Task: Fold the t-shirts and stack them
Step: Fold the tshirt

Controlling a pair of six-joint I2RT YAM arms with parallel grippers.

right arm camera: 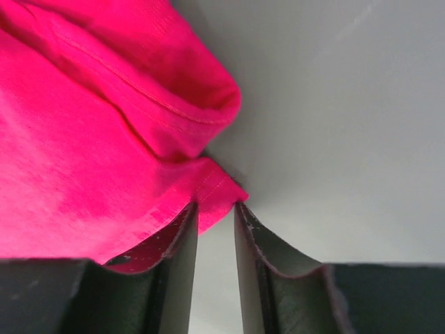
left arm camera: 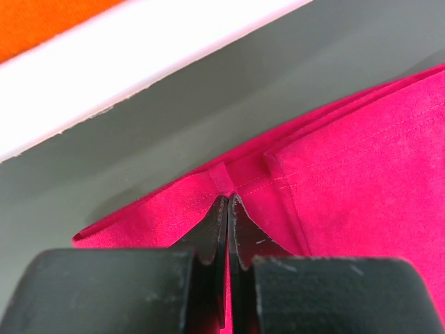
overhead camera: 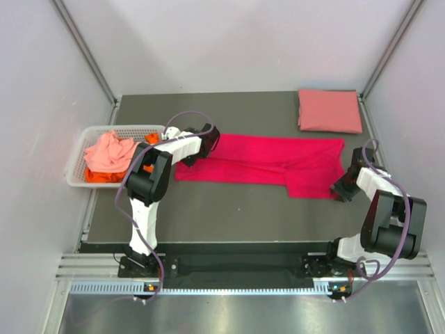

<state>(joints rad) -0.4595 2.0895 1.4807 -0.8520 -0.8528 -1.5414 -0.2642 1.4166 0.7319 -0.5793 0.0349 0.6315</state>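
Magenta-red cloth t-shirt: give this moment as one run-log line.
magenta-red cloth t-shirt: long folded strip | left gripper: shut on its edge | right gripper: open at its corner

The left arm (overhead camera: 142, 209) rises from its base, bends at the elbow and stretches forward and to the right, low over the table. The left gripper (left arm camera: 227, 200) points down, its two black fingers pressed flat together and pinching the hem of the red shirt (left arm camera: 348, 174). The right arm (overhead camera: 389, 219) reaches forward to the shirt's right end, wrist turned inward. The right gripper (right arm camera: 217, 205) sits low, jaws parted by a narrow gap.
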